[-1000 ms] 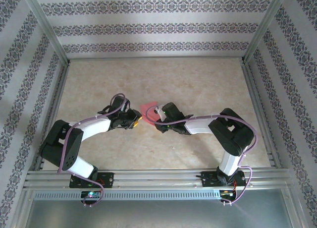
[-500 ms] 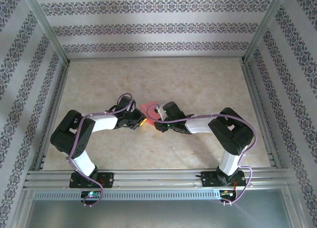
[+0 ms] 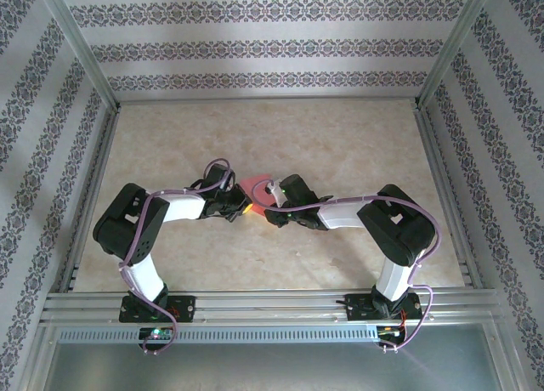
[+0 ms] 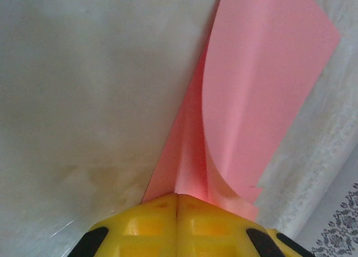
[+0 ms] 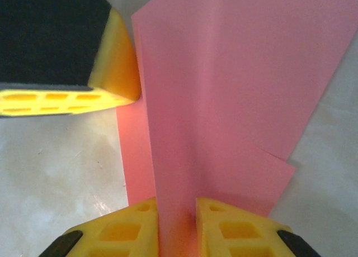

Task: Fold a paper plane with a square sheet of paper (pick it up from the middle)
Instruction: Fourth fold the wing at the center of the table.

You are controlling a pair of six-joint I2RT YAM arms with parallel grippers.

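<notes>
**Top view, left to right.** We see the left arm [image 3: 140, 229] reaching from the lower left toward the middle of the frame. There the left pincer [image 3: 246, 207] meets the pink sheet of paper [image 3: 257, 185]. The sheet sits just left of the frame's centre, over the pale table [image 3: 340, 144], between the two pincers. Just to its right is the right pincer [image 3: 268, 211], carried by the right arm [image 3: 387, 229], which bends in from the lower right.

**Left wrist view.** The table [image 4: 84, 72] takes the left half. At the bottom edge the left pincer [image 4: 178, 200] has its yellow fingertips [image 4: 145, 223] pressed together with no gap. The sheet [image 4: 263, 72] runs out from between them, so we read this pincer as closed on the paper. The sheet rises toward the upper right, one layer curling over another.

**Right wrist view.** One of the left pincer's yellow fingers [image 5: 114, 67] sits at upper left, at the sheet's left edge; we cannot tell whether it touches. The table [image 5: 56, 167] shows at lower left. The sheet [image 5: 240, 72] spreads across the centre and upper right, with a raised ridge down the middle. At the bottom edge the right pincer [image 5: 177, 226] stands narrow, its yellow fingers [image 5: 134, 226] parted on either side of that ridge.
</notes>
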